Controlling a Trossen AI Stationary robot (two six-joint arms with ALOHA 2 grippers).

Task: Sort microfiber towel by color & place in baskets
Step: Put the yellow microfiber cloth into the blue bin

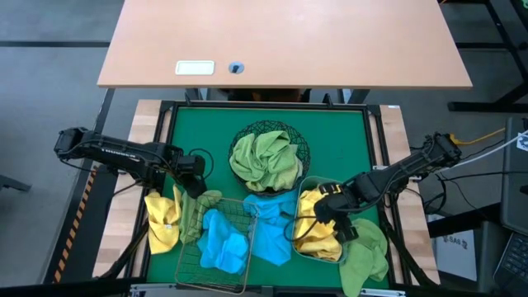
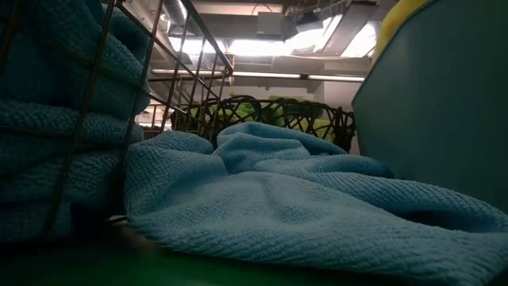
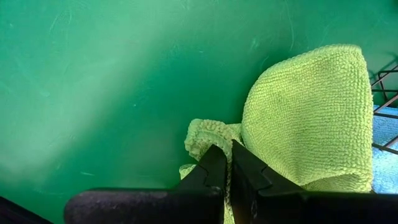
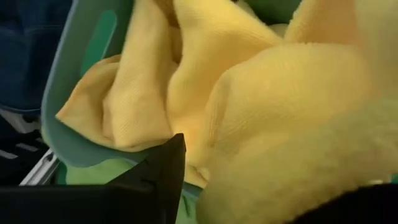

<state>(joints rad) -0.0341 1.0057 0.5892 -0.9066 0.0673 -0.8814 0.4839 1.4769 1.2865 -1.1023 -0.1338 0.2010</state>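
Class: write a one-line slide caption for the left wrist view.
Left gripper shut on a light green towel above the green mat, beside the copper wire basket.

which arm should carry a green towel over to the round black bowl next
Left, probably. The left gripper is already shut on a light green towel beside the copper basket, near the black bowl. The right gripper is over the tub's yellow towels.

**Setting: robotics lab or workshop**

Green work mat (image 1: 268, 120) framed by a rig on a pale wooden desk (image 1: 144, 115); grey floor; loose cables (image 1: 487, 148) off the right edge; ceiling strip lights (image 2: 262, 48) and exposed ducting overhead.
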